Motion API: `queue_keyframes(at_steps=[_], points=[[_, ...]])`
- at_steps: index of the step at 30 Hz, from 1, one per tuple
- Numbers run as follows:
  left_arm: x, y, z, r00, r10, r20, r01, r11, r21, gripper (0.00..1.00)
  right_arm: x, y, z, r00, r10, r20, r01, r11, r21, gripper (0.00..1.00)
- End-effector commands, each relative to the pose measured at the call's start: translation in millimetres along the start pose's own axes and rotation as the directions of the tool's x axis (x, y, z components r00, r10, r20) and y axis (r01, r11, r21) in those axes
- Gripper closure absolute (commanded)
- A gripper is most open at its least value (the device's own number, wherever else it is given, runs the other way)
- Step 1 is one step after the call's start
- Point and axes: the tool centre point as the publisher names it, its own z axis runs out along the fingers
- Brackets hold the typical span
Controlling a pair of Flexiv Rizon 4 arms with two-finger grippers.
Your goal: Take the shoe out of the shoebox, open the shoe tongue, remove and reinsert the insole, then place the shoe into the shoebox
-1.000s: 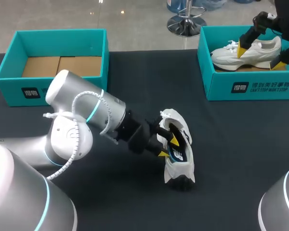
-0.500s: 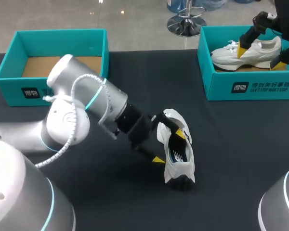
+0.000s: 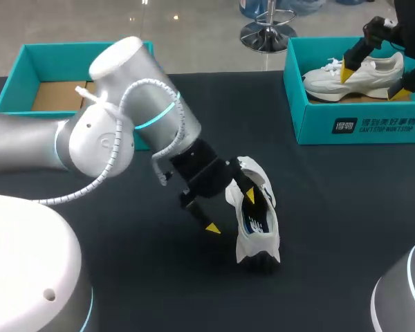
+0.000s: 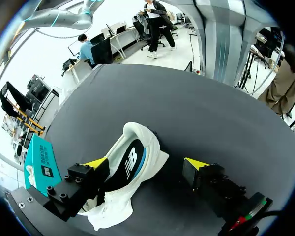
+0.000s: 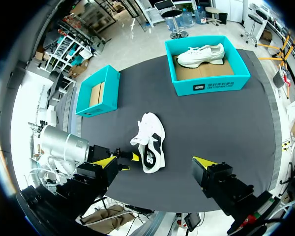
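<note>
1. Two teal boxes sit at the back of the counter (image 3: 332, 207). The left shoebox (image 3: 28, 131) shows only its cardboard floor, and the right shoebox (image 3: 360, 124) has a second shoe (image 3: 353, 76) in it.
2. So the shoe (image 3: 257, 228) we care about is already out, standing on its sole near the middle of the counter. Its opening faces up, which is why the dark insole (image 4: 130, 164) shows inside.
3. Over there the left hand (image 3: 231, 212) is spread wide. One yellow finger pokes into the shoe's mouth and the other hangs outside, clear of the shoe, so nothing is gripped. My guess is it's set up that way to pry the tongue back or get at the insole's edge.
4. Meanwhile the right hand (image 5: 154, 161) hangs high over the counter, also spread wide and holding nothing, probably just out of the way.
5. The insole looks seated, so I'd say the pull-out isn't done yet.
</note>
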Motion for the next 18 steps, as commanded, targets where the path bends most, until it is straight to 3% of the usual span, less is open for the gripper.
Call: queue_keyframes(at_steps=[1, 3, 5, 8, 9, 11, 18], points=[[-3.5, -3, -2, 0.997, -0.003, -0.072, 0.0, 0.999, -0.038, 0.0, 1.1, 2.2, 0, 1.0, 0.001, 0.002, -0.001, 1.0, 0.004, 0.0], [-4.3, -3, -3, 0.998, 0.013, -0.057, -0.013, 1.0, -0.008, 0.0, -1.8, 2.1, -1, 1.0, 0.002, 0.0, -0.002, 1.0, -0.001, 0.0], [-6.6, -2, -5, 0.998, 0.044, -0.048, -0.049, 0.995, -0.09, 0.0, -3.9, 1.3, -4, 1.0, 0.003, -0.003, -0.003, 1.0, -0.003, 0.0], [-11.0, -3, -5, 0.995, 0.094, -0.032, -0.096, 0.992, -0.08, 0.0, -8.5, -1.8, -8, 1.0, 0.008, -0.004, -0.008, 1.0, -0.002, 0.0], [-12.5, -2, -4, 0.991, 0.127, -0.035, -0.13, 0.986, -0.1, 0.0, -10.0, -3.0, -9, 1.0, 0.011, -0.006, -0.011, 1.0, 0.002, 0.0], [-15.4, -1, -1, 0.99, 0.134, -0.038, -0.135, 0.989, -0.051, 0.0, -12.6, -5.6, -11, 1.0, 0.018, -0.007, -0.018, 1.0, 0.006, 0.0], [-23.3, 3, 17, 0.98, 0.191, -0.065, -0.196, 0.976, -0.098, 0.0, -15.4, -10.0, -11, 0.999, 0.037, -0.005, -0.037, 0.999, 0.034, 0.0]])
